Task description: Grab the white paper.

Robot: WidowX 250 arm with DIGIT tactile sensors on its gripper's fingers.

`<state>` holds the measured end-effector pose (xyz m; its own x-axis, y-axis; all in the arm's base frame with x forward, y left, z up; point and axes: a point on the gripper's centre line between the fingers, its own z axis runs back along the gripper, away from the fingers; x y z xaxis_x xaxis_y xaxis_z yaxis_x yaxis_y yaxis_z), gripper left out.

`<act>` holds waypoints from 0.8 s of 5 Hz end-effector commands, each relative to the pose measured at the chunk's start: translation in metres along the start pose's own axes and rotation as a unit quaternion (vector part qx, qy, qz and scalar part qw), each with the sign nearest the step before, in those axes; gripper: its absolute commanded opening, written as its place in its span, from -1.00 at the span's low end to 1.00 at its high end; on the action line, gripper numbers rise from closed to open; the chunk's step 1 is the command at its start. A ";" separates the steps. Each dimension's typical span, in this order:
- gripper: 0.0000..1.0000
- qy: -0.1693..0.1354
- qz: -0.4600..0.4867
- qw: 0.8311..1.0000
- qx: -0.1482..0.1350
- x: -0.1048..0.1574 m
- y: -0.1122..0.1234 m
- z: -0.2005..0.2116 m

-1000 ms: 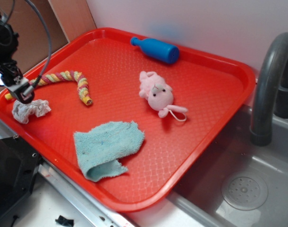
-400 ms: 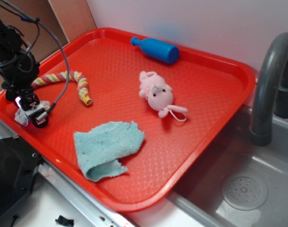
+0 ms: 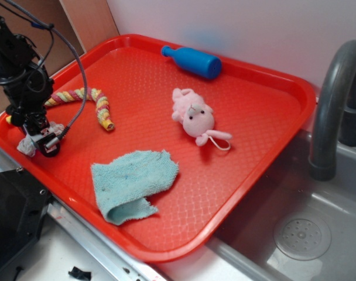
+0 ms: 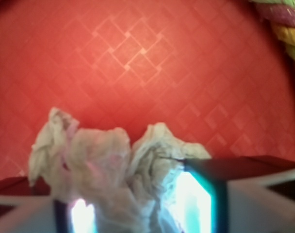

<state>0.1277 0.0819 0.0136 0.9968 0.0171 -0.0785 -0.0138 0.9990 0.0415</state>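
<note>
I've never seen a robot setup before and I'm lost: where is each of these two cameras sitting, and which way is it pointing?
Exterior: sits off the robot, raised at the tray's near side, looking down across the red tray; the black arm and its tool show at left, over the white paper.
Wrist: rides on the arm just behind the tool, facing down at the tray floor; only the two fingers show, either side of the paper.
Shared: the white paper, the tool, the striped rope and the tray.
</note>
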 end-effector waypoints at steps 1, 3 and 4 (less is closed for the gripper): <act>-1.00 0.017 0.048 0.999 0.008 0.001 0.007 0.038; -1.00 -0.066 0.041 0.997 -0.007 0.027 -0.053 0.139; -1.00 -0.113 0.014 0.993 -0.041 0.031 -0.081 0.186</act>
<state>0.1762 -0.0044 0.1747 0.9948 0.0555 0.0859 -0.0534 0.9982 -0.0265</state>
